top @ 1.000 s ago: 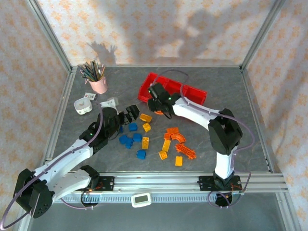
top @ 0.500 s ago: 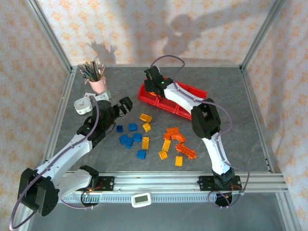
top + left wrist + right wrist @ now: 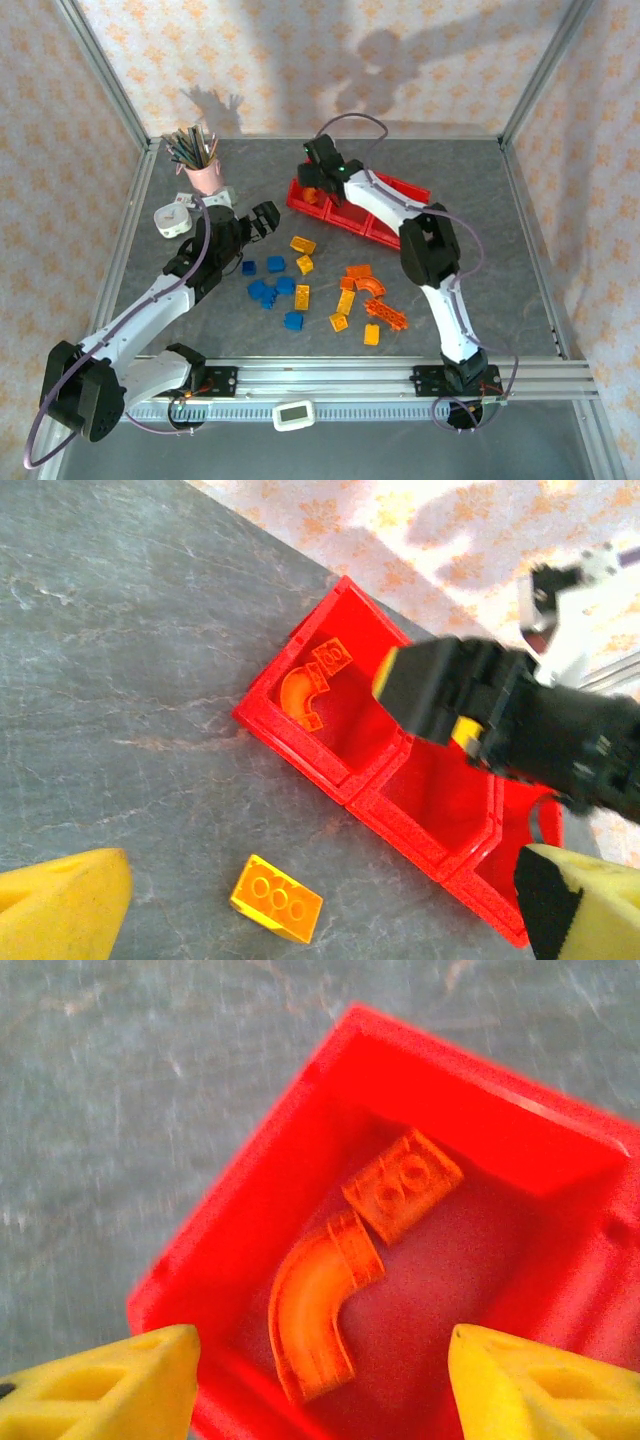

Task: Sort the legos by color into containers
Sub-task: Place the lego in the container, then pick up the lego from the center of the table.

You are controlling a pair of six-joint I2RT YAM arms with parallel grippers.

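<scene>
Right gripper (image 3: pixel 322 1336) spread, seemingly above legos (image 3: pixel 318 1300) in container (image 3: pixel 225 1230).

I see a pink cup (image 3: pixel 206 180) full of pencils (image 3: pixel 190 148) at the far-left corner of the grey table (image 3: pixel 500 215). A white roll (image 3: pixel 172 219) lies just beside it on the near side. A small white display unit (image 3: pixel 294 414) sits by the near aluminium rail (image 3: pixel 340 378). There are patterned walls (image 3: pixel 300 60) all round.

containers (image 3: pixel 412 192): red, three joined | end bin (image 3: pixel 250 1160): curved orange lego (image 3: pixel 312 1310), flat orange lego (image 3: pixel 403 1185) | other legos (image 3: pixel 302 296): scattered alongside
</scene>
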